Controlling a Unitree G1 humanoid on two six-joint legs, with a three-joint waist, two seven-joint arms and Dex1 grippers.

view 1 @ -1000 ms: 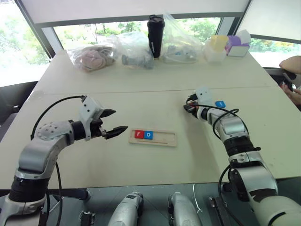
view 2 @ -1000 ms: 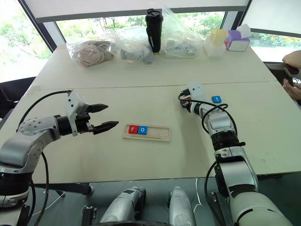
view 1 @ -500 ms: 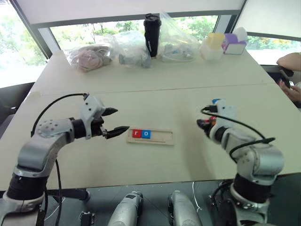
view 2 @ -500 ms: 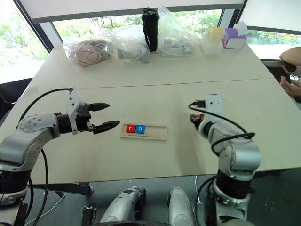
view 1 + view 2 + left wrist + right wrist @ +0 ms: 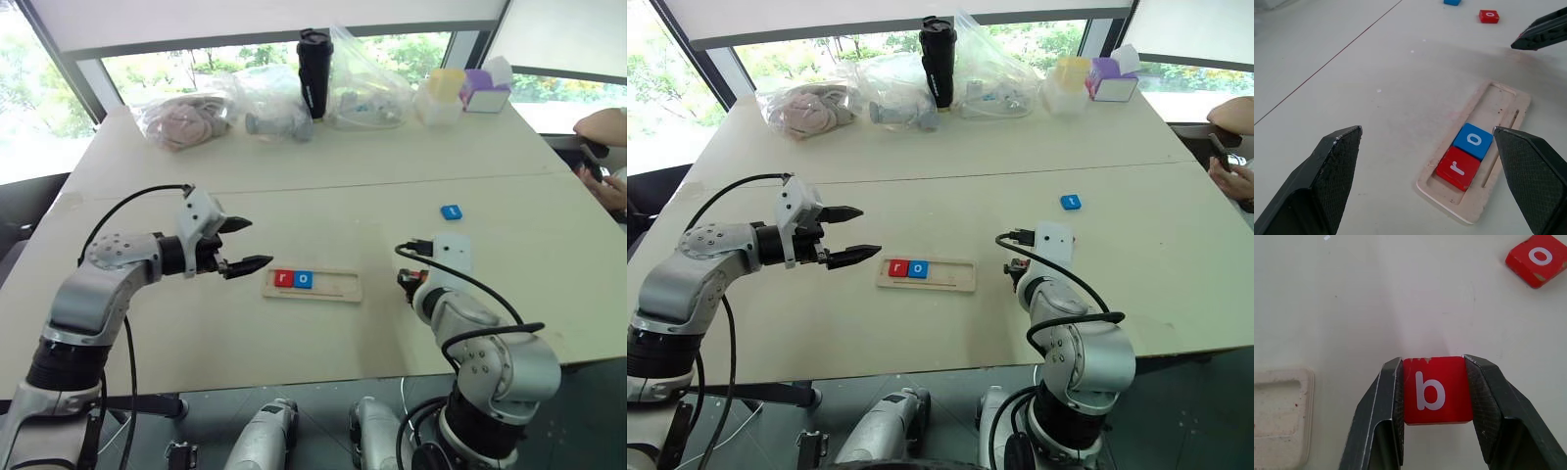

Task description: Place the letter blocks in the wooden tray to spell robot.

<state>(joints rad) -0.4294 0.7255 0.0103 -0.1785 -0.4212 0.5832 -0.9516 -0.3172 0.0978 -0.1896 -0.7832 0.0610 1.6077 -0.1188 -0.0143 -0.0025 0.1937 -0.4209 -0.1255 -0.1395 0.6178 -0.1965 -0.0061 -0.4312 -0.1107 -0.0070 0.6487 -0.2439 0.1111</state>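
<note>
I'm seeing the red r [image 5: 1458, 168] and blue o [image 5: 1473, 140] sitting at the left end of the wooden tray [image 5: 345, 290], which is lying lengthwise along the table's [image 5: 294, 196] near edge. My right gripper [image 5: 1434, 382] is clamping the red b [image 5: 1436, 390], letter facing up; the left gripper [image 5: 243, 244] is gaping empty. Three slots are waiting.

Bright daylight from rear windows [image 5: 245, 59], blown-out glare there, soft shadows, pics sharp, slight edge distortion
</note>
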